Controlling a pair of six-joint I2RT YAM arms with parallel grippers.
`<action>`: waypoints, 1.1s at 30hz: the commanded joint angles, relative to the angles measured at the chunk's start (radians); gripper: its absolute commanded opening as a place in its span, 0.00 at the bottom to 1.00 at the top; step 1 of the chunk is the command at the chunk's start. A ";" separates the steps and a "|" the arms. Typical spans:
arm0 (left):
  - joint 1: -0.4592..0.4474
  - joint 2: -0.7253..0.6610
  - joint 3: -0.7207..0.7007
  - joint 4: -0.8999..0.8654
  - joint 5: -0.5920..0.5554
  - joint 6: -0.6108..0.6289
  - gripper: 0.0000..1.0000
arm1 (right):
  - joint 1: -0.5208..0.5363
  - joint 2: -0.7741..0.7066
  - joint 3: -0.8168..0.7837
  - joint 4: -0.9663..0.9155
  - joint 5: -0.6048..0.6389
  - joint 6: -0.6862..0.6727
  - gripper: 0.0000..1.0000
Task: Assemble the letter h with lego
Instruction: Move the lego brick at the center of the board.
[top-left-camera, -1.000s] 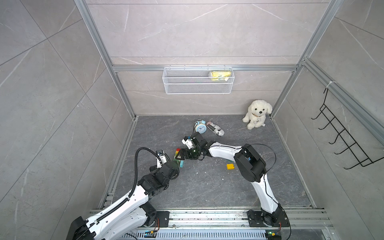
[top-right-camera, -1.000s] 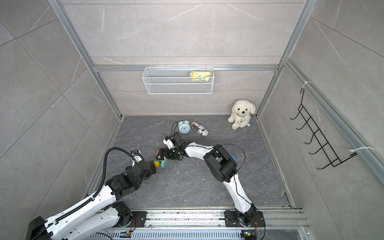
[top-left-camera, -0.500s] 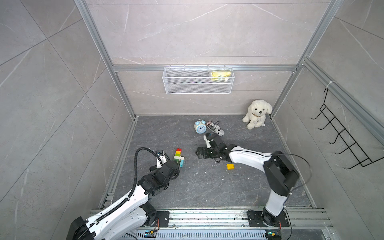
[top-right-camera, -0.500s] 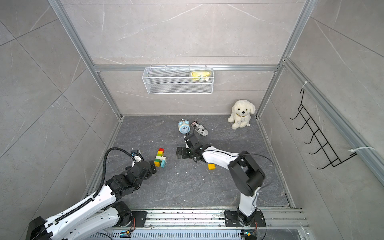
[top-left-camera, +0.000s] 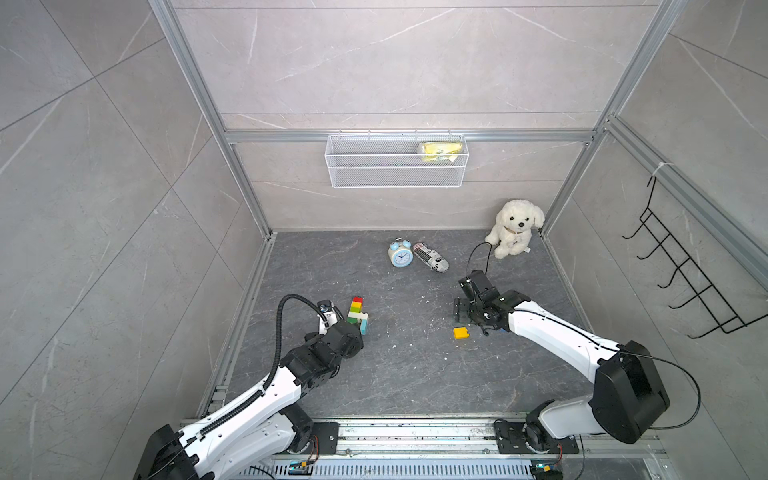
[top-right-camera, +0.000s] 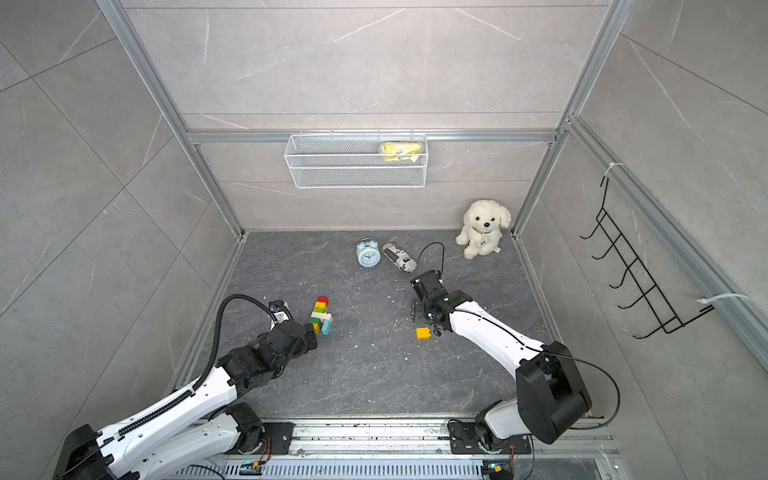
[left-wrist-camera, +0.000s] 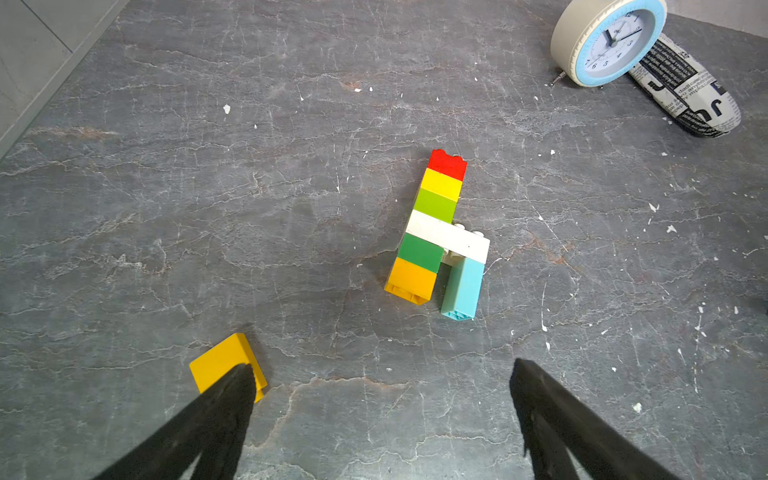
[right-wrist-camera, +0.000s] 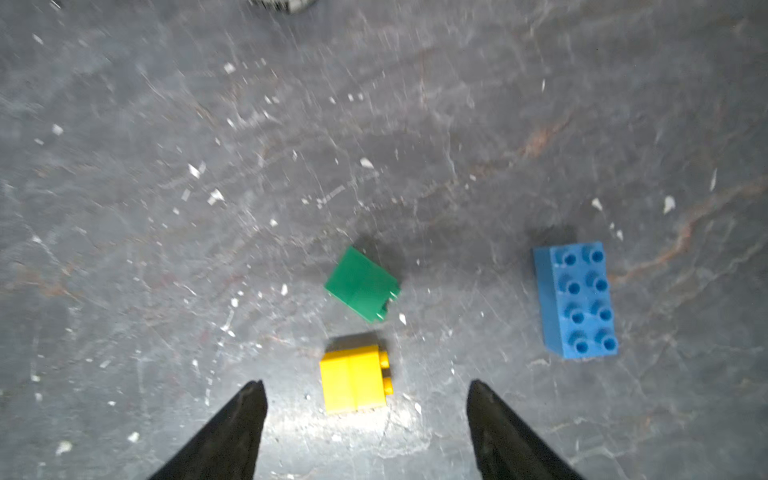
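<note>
The joined lego lies flat on the grey floor: a red, yellow, light green, green and orange column crossed by a white brick, with a light blue brick under the white one's free end. Both top views show it. My left gripper is open just short of it, one fingertip over a loose orange-yellow brick. My right gripper is open and low over a loose yellow brick, which lies at its fingertips. A green brick and a blue brick lie beyond.
A light blue alarm clock and a newsprint-patterned roll lie at the back centre. A white plush dog sits in the back right corner. A wire basket hangs on the back wall, a hook rack on the right wall. White flecks dot the floor.
My right arm has swung away from the joined lego to the right and now hovers over the loose bricks, its jaws somewhat narrower. The left arm has moved slightly to the right.
</note>
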 joint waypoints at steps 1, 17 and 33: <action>0.001 0.013 0.020 0.042 0.019 0.010 1.00 | -0.009 0.009 -0.043 -0.056 -0.065 0.016 0.77; 0.003 0.058 0.029 0.083 0.095 0.039 1.00 | -0.048 0.214 0.003 0.009 -0.220 -0.031 0.71; 0.004 0.101 0.044 0.097 0.152 0.050 0.99 | 0.122 0.288 0.010 0.073 -0.226 0.092 0.50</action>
